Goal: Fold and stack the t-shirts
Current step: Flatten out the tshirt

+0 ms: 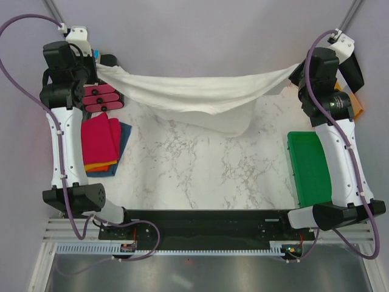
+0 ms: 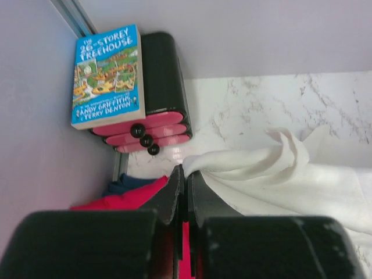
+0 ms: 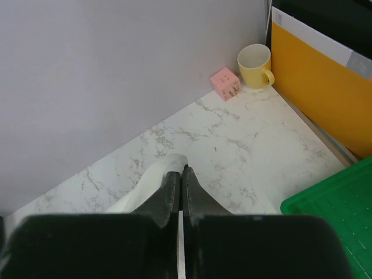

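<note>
Nearest, on the marble table, a green tray lies at the right, and a stack of magenta, orange and blue t-shirts sits at the left. Farther back, the cream-white t-shirt hangs stretched between the arms, its middle drooping toward the table. The left fingers and right fingers each clamp one end.
</note>
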`<state>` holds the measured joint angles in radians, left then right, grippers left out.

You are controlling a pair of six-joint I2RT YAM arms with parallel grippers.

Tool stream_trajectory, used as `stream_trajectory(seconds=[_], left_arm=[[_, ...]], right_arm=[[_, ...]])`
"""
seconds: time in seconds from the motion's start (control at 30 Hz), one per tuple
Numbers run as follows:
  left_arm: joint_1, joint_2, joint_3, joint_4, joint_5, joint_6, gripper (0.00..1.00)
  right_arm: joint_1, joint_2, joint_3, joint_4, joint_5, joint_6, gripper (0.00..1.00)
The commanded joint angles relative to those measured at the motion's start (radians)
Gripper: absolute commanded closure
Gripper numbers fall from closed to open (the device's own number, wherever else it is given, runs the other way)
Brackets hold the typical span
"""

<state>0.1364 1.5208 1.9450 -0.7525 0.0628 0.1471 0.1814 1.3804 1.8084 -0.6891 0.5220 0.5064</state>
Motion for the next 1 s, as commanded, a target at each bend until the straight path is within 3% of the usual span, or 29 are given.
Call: stream_trajectory(seconds=[0.0,0.17,0.33,0.53,0.73,0.87,0.97], left_arm=[[0.006,0.062,0.091,-0.011,0.012,-0.02,0.98],[0.008,0.067,-0.016,-0.011,0.037,-0.027,0.98],[-0.003,0.07,-0.121,-0.004,0.149,-0.007,0.98],[-0.205,0.114,-0.04,-0.004,0.074,0.023,0.98],[-0.219,0.26,0.227,-0.045,0.077,-0.041,0.98],[-0.248,0.419,0.568,-0.125,0.028,0.008,0.98],[-0.297,0.481,0.655,-0.11,-0.036,0.075,0.98]], right_arm=[[-0.011,0.066,0.043,-0.007,-0.014,0.011,1.0],[-0.011,0.005,-0.099,0.014,-0.011,0.011,1.0],[-0.011,-0.124,-0.262,0.057,0.004,-0.052,1.0],[-0.011,-0.265,-0.296,0.013,-0.027,-0.049,1.0],[-0.013,-0.223,-0.209,-0.029,0.027,-0.098,1.0],[-0.011,-0.1,-0.037,-0.032,0.003,-0.074,1.0],[-0.011,0.011,0.111,-0.035,0.01,-0.066,1.0]])
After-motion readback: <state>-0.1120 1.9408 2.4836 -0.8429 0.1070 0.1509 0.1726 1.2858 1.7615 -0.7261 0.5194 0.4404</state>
